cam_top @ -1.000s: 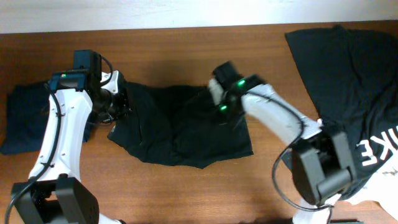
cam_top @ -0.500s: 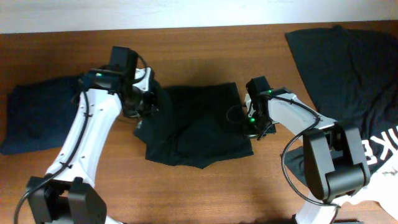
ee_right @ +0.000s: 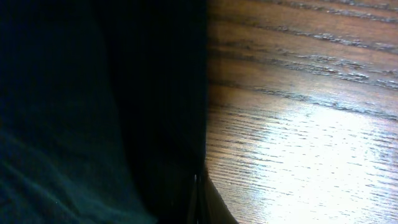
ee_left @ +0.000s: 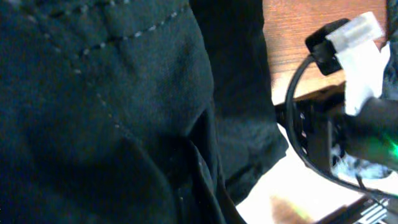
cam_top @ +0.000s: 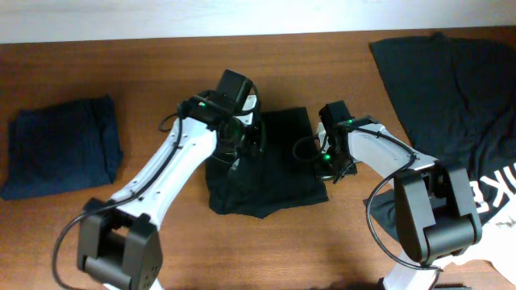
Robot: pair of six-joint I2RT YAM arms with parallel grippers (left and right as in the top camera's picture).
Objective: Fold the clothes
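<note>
The only writing to read is on the black garment (cam_top: 455, 97) lying at the right end of the desk. Big white letters (cam_top: 501, 192) stand on it near the edge of the overhead picture, and they look like "KE", with the rest cut off. Both wrist pictures show no words or numbers.

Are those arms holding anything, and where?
Left gripper seems to hold the black garment by its lifted left edge; right gripper sits at its right edge, grip unclear.
</note>
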